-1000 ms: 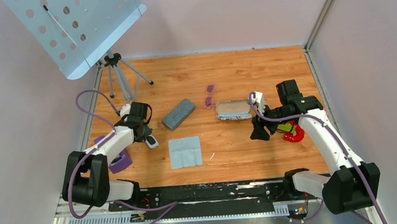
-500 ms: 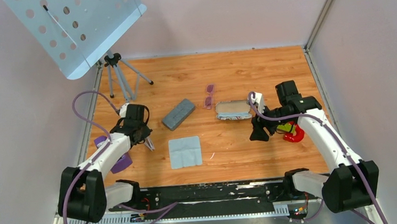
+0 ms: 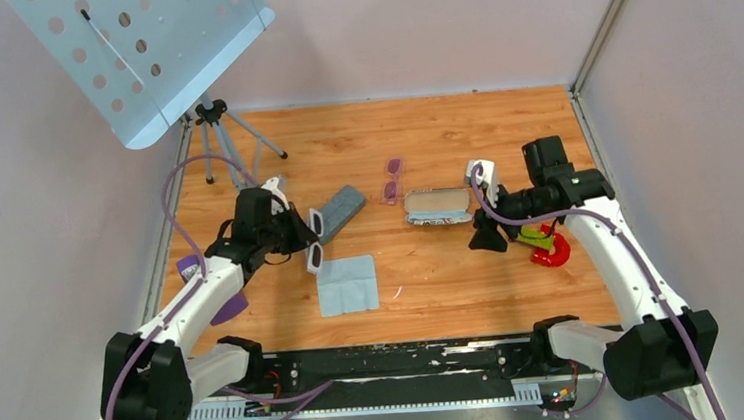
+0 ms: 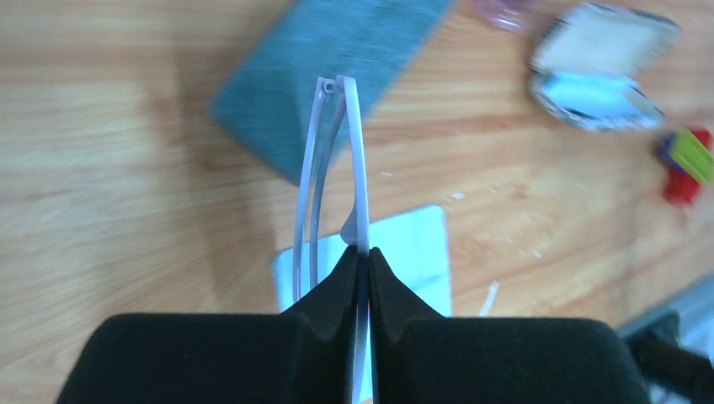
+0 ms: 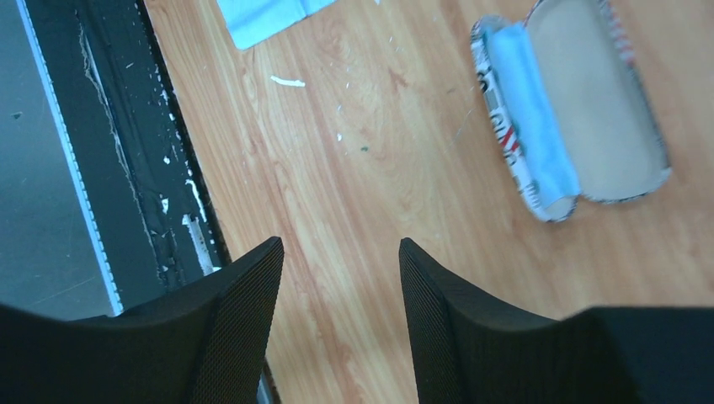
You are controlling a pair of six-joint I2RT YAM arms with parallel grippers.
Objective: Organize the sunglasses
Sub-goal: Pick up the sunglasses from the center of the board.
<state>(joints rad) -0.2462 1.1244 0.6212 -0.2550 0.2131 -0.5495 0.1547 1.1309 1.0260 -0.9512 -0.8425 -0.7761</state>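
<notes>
Left wrist view: the left gripper (image 4: pixel 360 257) was clamped tight on a thin white-framed pair of glasses (image 3: pixel 315 257).
The small purple-tinted sunglasses (image 3: pixel 392 180) lay on the wooden table (image 3: pixel 443 144) between the plain grey oblong case (image 3: pixel 338 211) and the open flag-patterned case (image 3: pixel 437 206). The right gripper (image 5: pixel 338 252) was spread wide, holding nothing.

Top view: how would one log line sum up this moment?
left pincer: shut on white glasses | right pincer: open, empty | purple sunglasses: on table

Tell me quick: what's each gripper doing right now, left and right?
Left gripper: closed on the white-framed glasses.
Right gripper: open, holding nothing.
</notes>
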